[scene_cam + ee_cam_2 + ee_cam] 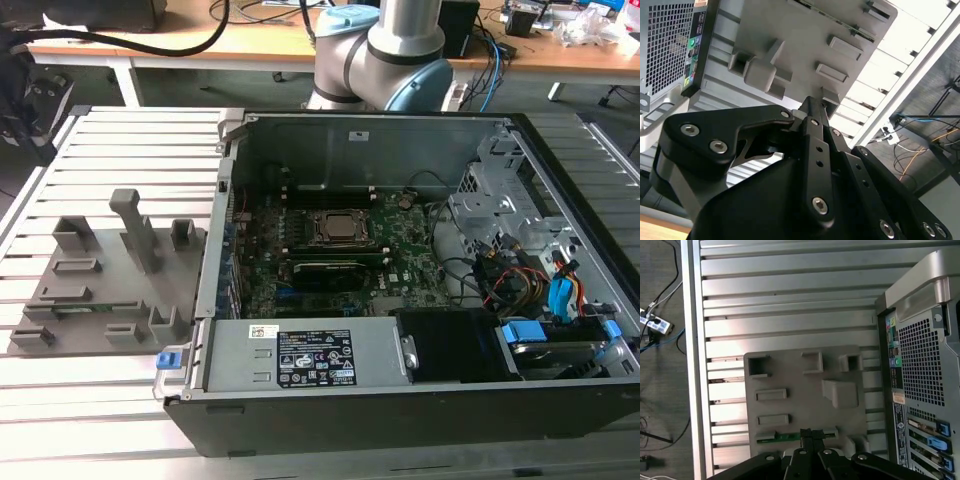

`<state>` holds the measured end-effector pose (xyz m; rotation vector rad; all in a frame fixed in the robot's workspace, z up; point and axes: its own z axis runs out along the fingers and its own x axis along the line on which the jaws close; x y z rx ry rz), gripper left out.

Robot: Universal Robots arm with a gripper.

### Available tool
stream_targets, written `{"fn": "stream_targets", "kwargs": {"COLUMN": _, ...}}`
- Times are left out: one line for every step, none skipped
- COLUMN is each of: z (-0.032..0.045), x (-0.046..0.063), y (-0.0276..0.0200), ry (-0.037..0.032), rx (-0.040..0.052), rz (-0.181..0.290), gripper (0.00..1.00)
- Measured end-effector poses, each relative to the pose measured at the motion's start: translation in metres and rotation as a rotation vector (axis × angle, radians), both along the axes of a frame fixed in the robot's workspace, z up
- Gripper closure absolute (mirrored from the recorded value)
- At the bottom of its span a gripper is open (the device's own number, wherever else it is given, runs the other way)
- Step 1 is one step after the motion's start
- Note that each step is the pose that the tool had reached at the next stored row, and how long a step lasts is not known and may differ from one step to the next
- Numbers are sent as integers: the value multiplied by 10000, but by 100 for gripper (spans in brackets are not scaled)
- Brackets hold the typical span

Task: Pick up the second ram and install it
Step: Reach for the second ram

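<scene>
Second ram [780,437], a thin green stick, lies flat in a long slot along one edge of the grey tray [800,390], as the first wrist view shows. The gripper [807,434] hangs above the tray with its fingers [815,120] pressed together. Their tips are off to one side of the stick and look clear of it. The tray also carries several shallow rectangular slots and upright blocks. At the exterior view's left the tray rests on the slatted metal counter [100,420], just beside the open computer case [400,410], which fills the middle and right of that frame. Inside the case lie the green motherboard [400,255] with the processor socket [342,228], a silver power supply [300,350] along the near wall, and coloured cables [510,280] towards the right.
</scene>
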<state>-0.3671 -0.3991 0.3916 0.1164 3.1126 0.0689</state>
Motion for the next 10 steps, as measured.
{"fn": "stream_targets", "kwargs": {"z": -1, "x": -8, "y": -11, "ry": 0, "rx": 0, "rz": 1, "gripper": 89}}
{"fn": "stream_targets", "kwargs": {"z": -1, "x": -15, "y": -26, "ry": 1, "rx": 0, "rz": 0, "gripper": 89}}
{"fn": "stream_targets", "kwargs": {"z": -1, "x": -18, "y": -40, "ry": 1, "rx": 0, "rz": 0, "gripper": 89}}
{"fn": "stream_targets", "kwargs": {"z": -2, "x": -23, "y": -60, "ry": 0, "rx": 0, "rz": -1, "gripper": 89}}
{"fn": "stream_targets", "kwargs": {"z": -2, "x": -29, "y": -89, "ry": 0, "rx": 0, "rz": -1, "gripper": 89}}
{"fn": "stream_targets", "kwargs": {"z": -3, "x": -37, "y": -125, "ry": 0, "rx": 1, "rz": -1, "gripper": 89}}
{"fn": "stream_targets", "kwargs": {"z": -4, "x": -43, "y": -154, "ry": 0, "rx": 0, "rz": -1, "gripper": 89}}
{"fn": "stream_targets", "kwargs": {"z": -4, "x": -45, "y": -189, "ry": 1, "rx": -1, "rz": 0, "gripper": 89}}
{"fn": "stream_targets", "kwargs": {"z": -4, "x": -46, "y": -222, "ry": 1, "rx": 0, "rz": 0, "gripper": 89}}
{"fn": "stream_targets", "kwargs": {"z": -5, "x": -46, "y": -240, "ry": 0, "rx": 0, "rz": 0, "gripper": 89}}
